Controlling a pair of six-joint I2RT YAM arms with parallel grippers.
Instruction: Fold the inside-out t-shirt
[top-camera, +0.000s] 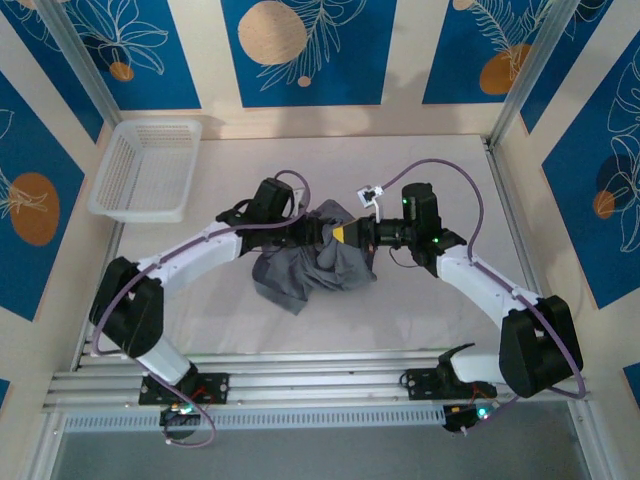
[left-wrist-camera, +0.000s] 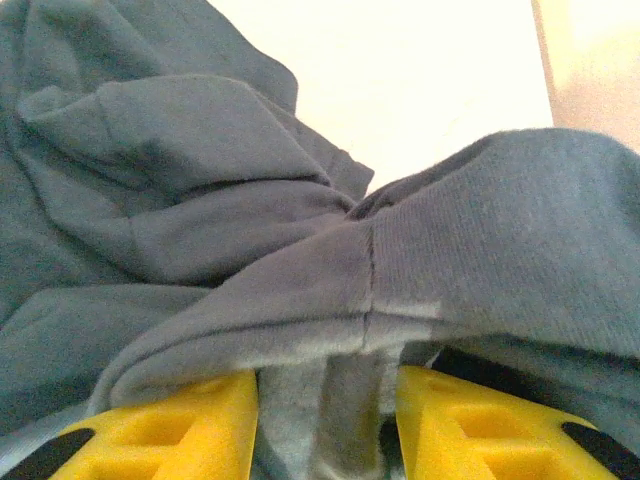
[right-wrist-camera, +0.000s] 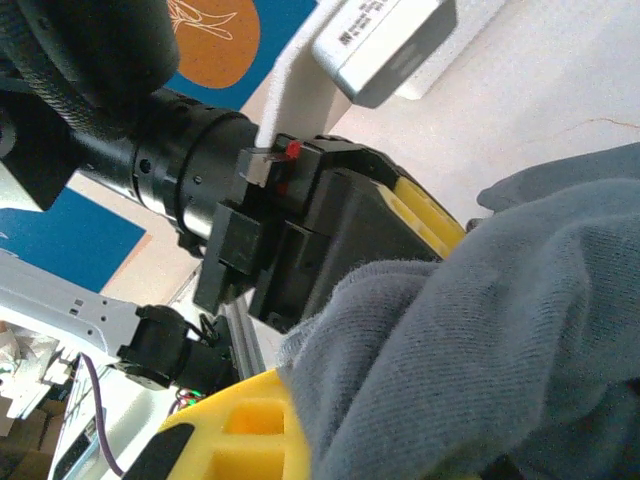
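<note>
Two arms meet at the bunched inside-out t-shirt (top-camera: 300, 280) (mid-table), left gripper (left-wrist-camera: 325, 430) closing on cloth, right gripper (top-camera: 340, 234) clamped, apparently on cloth too.

The left arm (top-camera: 190, 248) and the right arm (top-camera: 480, 285) are bent inward from their bases, so that the left gripper (top-camera: 318, 233) and the right gripper (top-camera: 347, 234) are set nose to nose, nearly touching. The right gripper is closed, with the t-shirt (top-camera: 300, 275) pinched in it. The left gripper's yellow fingers (left-wrist-camera: 170, 435) are held partly apart with cloth between them; a firm clamp cannot be confirmed
</note>
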